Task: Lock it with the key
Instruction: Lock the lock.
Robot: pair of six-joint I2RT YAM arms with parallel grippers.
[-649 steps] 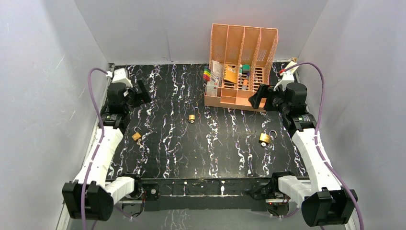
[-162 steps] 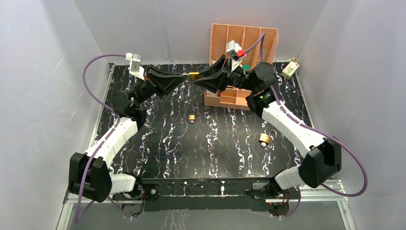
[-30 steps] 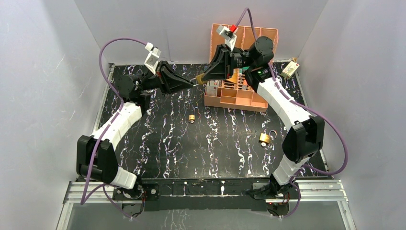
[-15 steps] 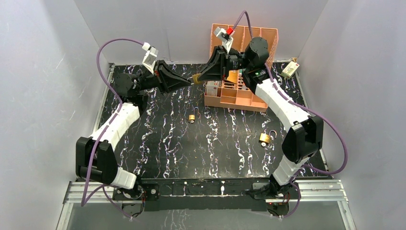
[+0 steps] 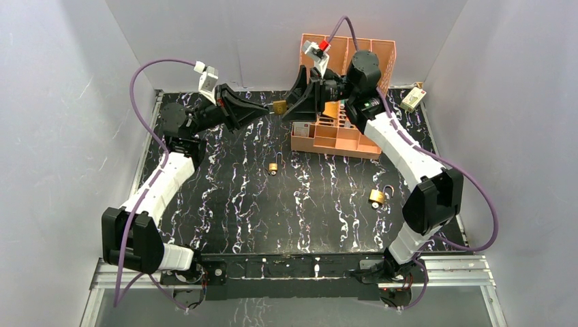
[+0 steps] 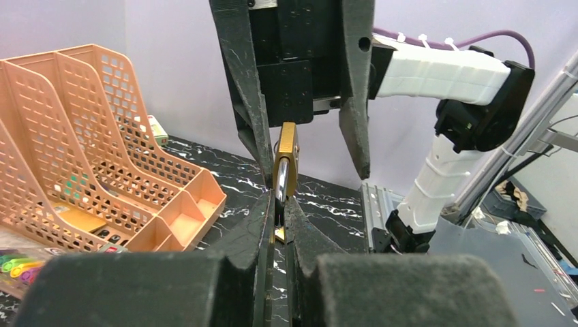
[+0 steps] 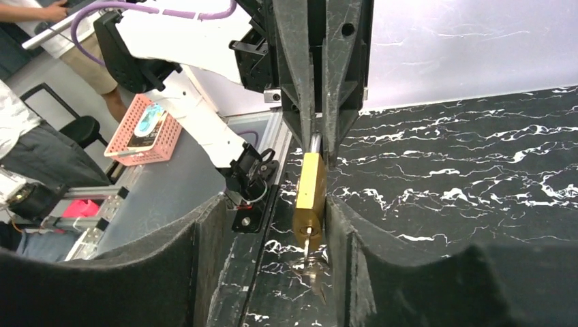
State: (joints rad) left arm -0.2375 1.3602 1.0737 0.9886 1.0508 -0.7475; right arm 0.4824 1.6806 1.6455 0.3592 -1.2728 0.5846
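The left pincer (image 6: 281, 204) is clenched on the steel shackle (image 7: 315, 144) of a brass padlock (image 7: 310, 191), so that the padlock is held in the air above the far part of the counter (image 5: 232, 204), in the upper middle of the overhead view. In the left wrist view the padlock is seen edge-on and upright at the centre of the frame, its body rising from the closed fingertips.

A key (image 7: 310, 264) is seen projecting from the bottom of the padlock body, low in the centre of the right wrist view; whatever hangs below it is too blurred to be made out.

The right pincer (image 7: 272, 208) is released. Its fingers (image 6: 354, 88) are spread to either side of the padlock body. One finger lies just beside the body, and whether it touches cannot be told; the other stands well apart. Neither padlock nor key is gripped by it. The two pincers are pointed at each other, tip to tip, with the padlock between them.

Behind the right pincer, at the upper right of the overhead view, an orange file organiser (image 5: 347, 61) stands at the back of the counter. Two further brass padlocks lie on the counter: a small padlock (image 5: 272, 167) near the middle and an open-shackled padlock (image 5: 376, 197) towards the right, both well apart from the pincers.
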